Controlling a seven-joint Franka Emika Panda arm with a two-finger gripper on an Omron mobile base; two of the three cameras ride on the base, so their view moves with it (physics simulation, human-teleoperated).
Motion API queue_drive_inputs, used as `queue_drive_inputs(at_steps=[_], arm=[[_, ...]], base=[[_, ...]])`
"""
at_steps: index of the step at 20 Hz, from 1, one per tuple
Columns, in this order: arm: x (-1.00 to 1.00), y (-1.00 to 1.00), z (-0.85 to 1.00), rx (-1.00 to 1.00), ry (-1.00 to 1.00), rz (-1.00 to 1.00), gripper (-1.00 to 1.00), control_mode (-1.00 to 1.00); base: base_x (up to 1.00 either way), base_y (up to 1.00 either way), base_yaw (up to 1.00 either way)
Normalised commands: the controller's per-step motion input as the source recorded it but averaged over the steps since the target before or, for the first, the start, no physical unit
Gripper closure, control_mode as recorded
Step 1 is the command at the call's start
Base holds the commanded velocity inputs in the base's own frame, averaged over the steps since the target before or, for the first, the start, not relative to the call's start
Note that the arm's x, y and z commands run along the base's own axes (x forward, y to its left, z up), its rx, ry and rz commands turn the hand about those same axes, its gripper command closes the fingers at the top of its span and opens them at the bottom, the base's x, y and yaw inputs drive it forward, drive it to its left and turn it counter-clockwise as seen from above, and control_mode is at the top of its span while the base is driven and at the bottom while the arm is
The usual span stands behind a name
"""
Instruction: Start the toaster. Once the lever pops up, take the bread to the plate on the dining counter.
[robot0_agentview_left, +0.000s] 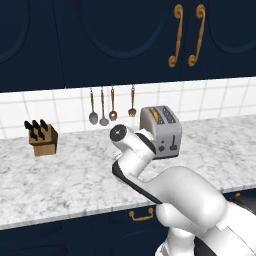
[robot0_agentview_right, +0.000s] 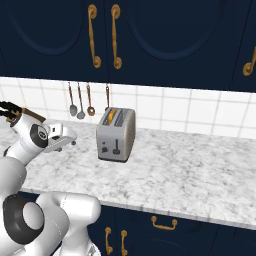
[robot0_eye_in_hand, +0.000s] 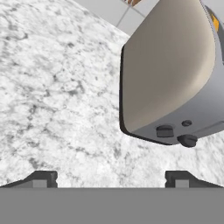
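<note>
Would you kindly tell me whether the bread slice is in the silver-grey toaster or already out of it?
In. The golden-brown bread slice sits low in one slot of the boxy silver-grey toaster, its top edge showing.

The toaster (robot0_agentview_right: 116, 134) stands on the marble worktop (robot0_agentview_right: 190, 175) near the tiled back wall, bread (robot0_agentview_right: 110, 117) in its left slot. Utensils (robot0_agentview_right: 81, 102) hang on the wall behind and to its left; a knife block (robot0_agentview_left: 42, 137) sits far left.
</note>
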Motion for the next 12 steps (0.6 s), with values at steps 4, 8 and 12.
queue_drive_inputs(at_steps=[4,8,12], arm=[[0.0,0.0,0.0,0.0,0.0,0.0,-1.0,-1.0],[0.0,0.0,0.0,0.0,0.0,0.0,-1.0,-1.0],[0.0,0.0,0.0,0.0,0.0,0.0,-1.0,-1.0]], base=[[0.0,0.0,0.0],[0.0,0.0,0.0],[0.0,0.0,0.0]])
